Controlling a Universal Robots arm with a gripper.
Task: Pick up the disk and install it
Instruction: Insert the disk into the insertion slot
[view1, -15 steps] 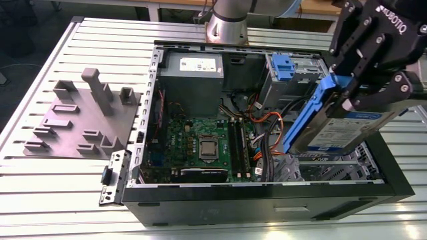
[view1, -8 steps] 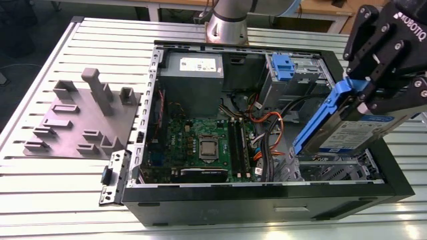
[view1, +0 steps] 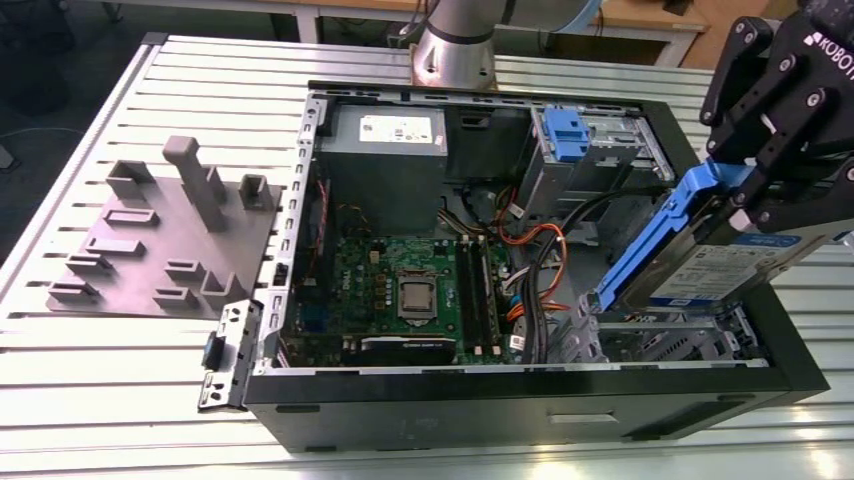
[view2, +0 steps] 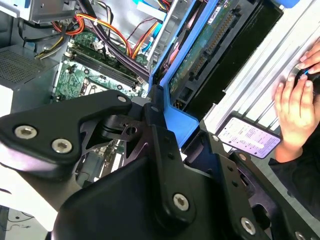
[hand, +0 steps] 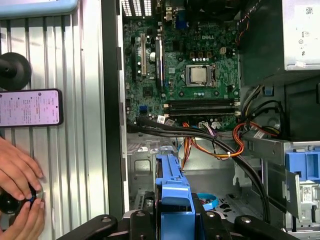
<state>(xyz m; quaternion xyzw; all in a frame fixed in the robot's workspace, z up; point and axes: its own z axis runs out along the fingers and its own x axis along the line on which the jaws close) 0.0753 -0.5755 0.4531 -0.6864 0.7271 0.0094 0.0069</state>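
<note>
The disk (view1: 727, 268), a silver drive with a white-and-blue label and blue plastic rails, hangs tilted on edge over the open computer case's (view1: 267, 330) corner bay at the exterior view's right. My gripper (view1: 771, 200) is shut on its upper end, black fingers on either side of it. In the second wrist view the disk's (view2: 200, 55) green board side runs away from the gripper (view2: 165, 117), with a blue rail along its edge. In the first wrist view the disk's blue rail (hand: 172, 192) sticks out edge-on from the gripper (hand: 172, 222) over the case floor.
Inside the case lie the motherboard (view1: 400, 290), orange and black cables (view1: 527, 250), a grey power-supply box (view1: 383, 150) and a drive cage with a blue latch (view1: 567, 135). A grey fixture rack (view1: 160, 240) stands on the slatted table. A phone (hand: 30, 107) and a person's hands (hand: 17, 175) are beside the case.
</note>
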